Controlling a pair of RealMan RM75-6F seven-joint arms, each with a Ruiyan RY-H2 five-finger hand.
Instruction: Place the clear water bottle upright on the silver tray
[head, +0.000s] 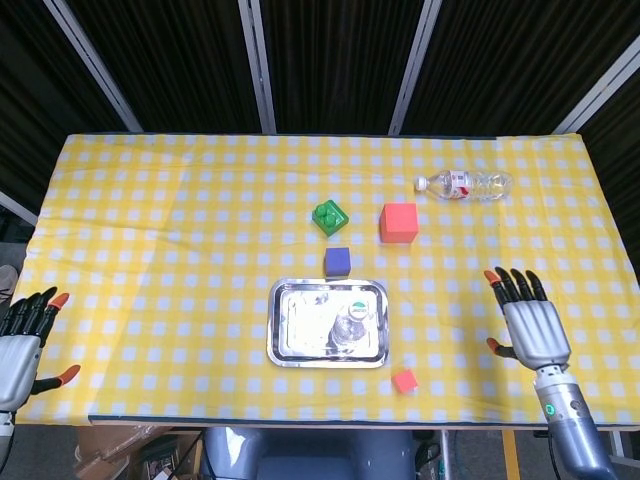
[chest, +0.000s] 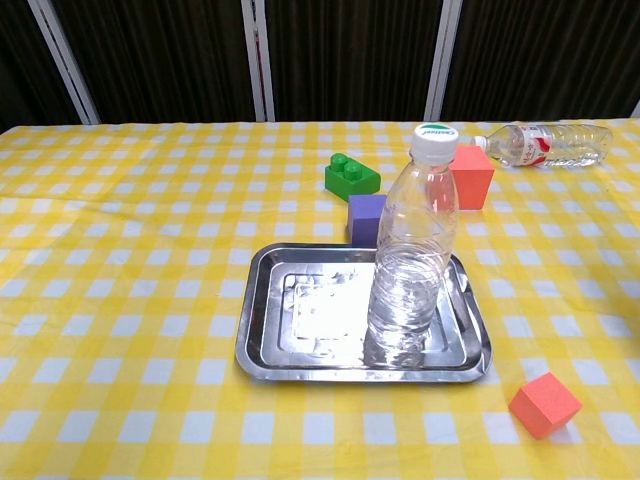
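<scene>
The right robot hand (head: 532, 326) hovers palm-down over the near right part of the worktop (head: 180, 220), its dark, orange-tipped fingers (head: 512, 287) spread apart and holding nothing, its grey metal wrist running off toward the near edge. The left robot hand (head: 22, 338) sits at the near left corner, just off the cloth edge, fingers likewise fanned and empty; neither hand appears in the chest view. Well to the left of the right robot hand, the clear water bottle (chest: 412, 253) stands upright in the right half of the silver tray (chest: 272, 345), a shallow rectangular pan of polished metal with rounded corners and a bright reflection on its floor. The bottle is ribbed transparent plastic, partly filled, with a white cap bearing a green mark. Between that hand and the tray, toward the near edge, lies a small orange-red cube (chest: 545, 404). Beyond the tray sit a purple cube (chest: 366, 217), a green studded building brick (chest: 352, 176) and a larger red cube (chest: 470, 174). Farther out lies a second clear bottle (chest: 545, 144) with a red label, on its side. The worktop wears a yellow-and-white checked cloth.
</scene>
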